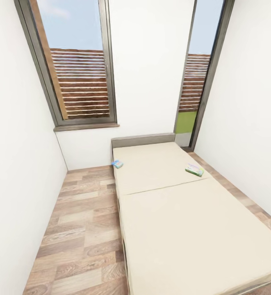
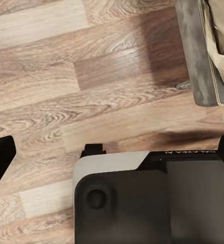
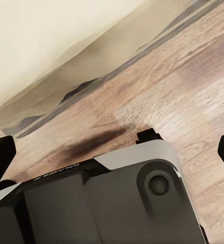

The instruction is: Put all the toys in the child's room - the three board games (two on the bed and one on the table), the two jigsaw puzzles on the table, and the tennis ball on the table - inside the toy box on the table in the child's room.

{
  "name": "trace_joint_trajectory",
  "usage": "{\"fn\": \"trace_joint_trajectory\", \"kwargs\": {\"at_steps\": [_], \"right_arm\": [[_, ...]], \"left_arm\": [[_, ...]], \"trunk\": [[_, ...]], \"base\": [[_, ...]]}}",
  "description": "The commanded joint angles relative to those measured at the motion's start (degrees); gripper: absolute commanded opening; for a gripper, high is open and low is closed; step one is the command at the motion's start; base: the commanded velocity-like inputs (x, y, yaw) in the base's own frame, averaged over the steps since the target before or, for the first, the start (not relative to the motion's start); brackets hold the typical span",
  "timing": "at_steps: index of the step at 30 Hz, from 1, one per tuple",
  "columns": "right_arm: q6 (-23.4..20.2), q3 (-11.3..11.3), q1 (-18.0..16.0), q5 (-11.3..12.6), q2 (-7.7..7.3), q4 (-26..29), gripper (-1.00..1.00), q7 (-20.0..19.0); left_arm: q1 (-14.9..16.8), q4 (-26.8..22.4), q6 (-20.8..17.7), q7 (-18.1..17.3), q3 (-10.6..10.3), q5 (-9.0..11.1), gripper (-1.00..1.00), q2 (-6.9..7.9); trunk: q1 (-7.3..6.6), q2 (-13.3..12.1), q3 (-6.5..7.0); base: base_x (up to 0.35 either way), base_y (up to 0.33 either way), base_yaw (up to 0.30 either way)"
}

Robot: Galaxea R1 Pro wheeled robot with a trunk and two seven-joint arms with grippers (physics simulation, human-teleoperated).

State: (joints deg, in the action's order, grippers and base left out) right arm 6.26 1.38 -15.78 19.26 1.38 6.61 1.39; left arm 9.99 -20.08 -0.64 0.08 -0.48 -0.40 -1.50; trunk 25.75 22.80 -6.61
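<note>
Board games lie on the bed, two of them, both on the far mattress near the headboard. The mostly blue board game sits at that mattress's left edge, close to the floor side. The white-green-yellow board game rests near the right edge, just above the seam where the two cream mattresses meet. They are well apart from each other, and each lies flat.

The bed runs along the right of the child's room, its grey frame showing at the foot. To its left stretches the wood-plank floor. Behind the headboard rise plain white walls with two tall windows, slatted fencing beyond the glass.

My left gripper hangs over the floor beside a grey corner of the bed frame; its dark fingers stand wide apart at the picture's edges, nothing between them. My right gripper hovers over planks beside the mattress edge, likewise spread wide and empty.
</note>
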Motion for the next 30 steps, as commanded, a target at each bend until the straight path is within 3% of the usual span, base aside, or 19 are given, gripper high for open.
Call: {"fn": "trace_joint_trajectory", "kwargs": {"at_steps": [1,17,30], "right_arm": [[0.2,0.11,-0.04,0.17,0.03,-0.02,1.0,0.11],[0.23,0.11,-0.04,0.17,0.02,-0.02,1.0,0.11],[0.18,0.11,-0.04,0.17,0.02,-0.02,1.0,0.11]], "left_arm": [[0.03,-0.04,-0.07,0.01,-0.05,-0.04,1.0,0.0],[0.03,-0.04,-0.07,0.01,-0.05,-0.05,1.0,0.0],[0.03,-0.04,-0.07,0.01,-0.05,-0.05,1.0,0.0]], "trunk": [[0.04,0.11,-0.12],[0.04,0.11,-0.11],[0.04,0.11,0.24]], "base": [[0.035,0.02,0.0],[0.008,0.005,-0.01],[0.0,0.0,-0.176]]}}
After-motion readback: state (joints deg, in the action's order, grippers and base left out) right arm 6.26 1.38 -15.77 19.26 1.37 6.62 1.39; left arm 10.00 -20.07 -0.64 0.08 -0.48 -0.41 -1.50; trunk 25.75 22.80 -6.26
